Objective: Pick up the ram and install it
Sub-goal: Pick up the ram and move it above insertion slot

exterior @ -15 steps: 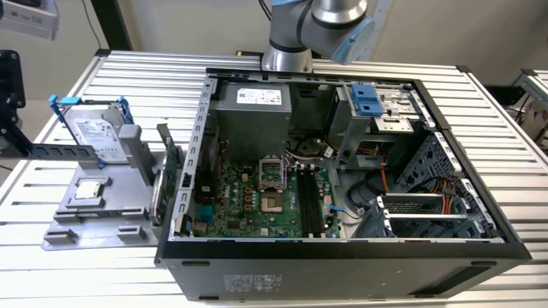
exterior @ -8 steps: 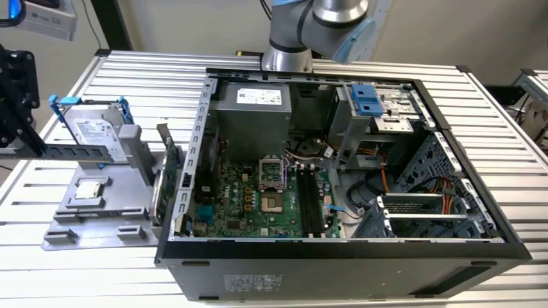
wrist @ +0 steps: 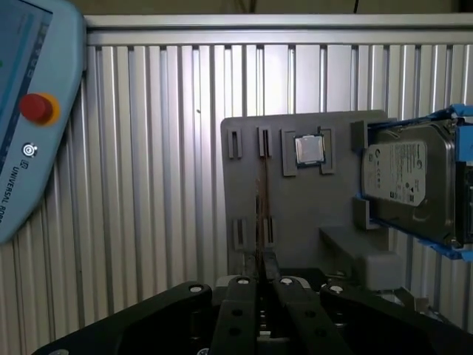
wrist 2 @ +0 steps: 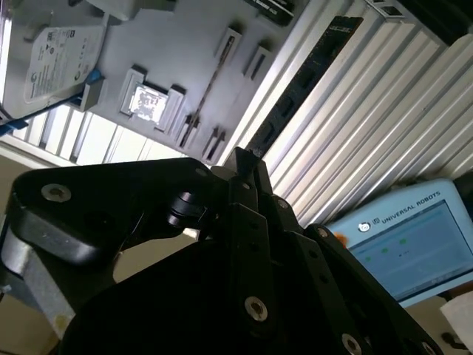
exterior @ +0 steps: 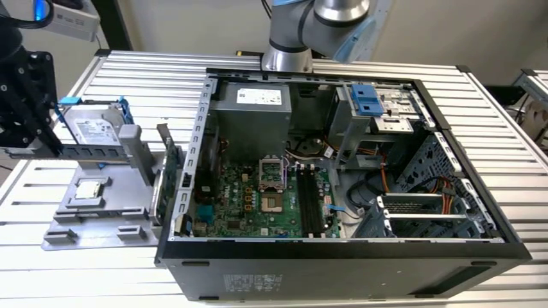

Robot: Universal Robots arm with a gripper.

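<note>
Exterior view: the gripper hangs over the counter at the exterior view's left, above a grey tray carrying a hard drive, apart from the open computer case

Second wrist view: the fingers pinch the ram, which juts from their tips, lifted off the tray

First wrist view: the ram shows edge-on, a thin line over the tray near the processor chip
</note>
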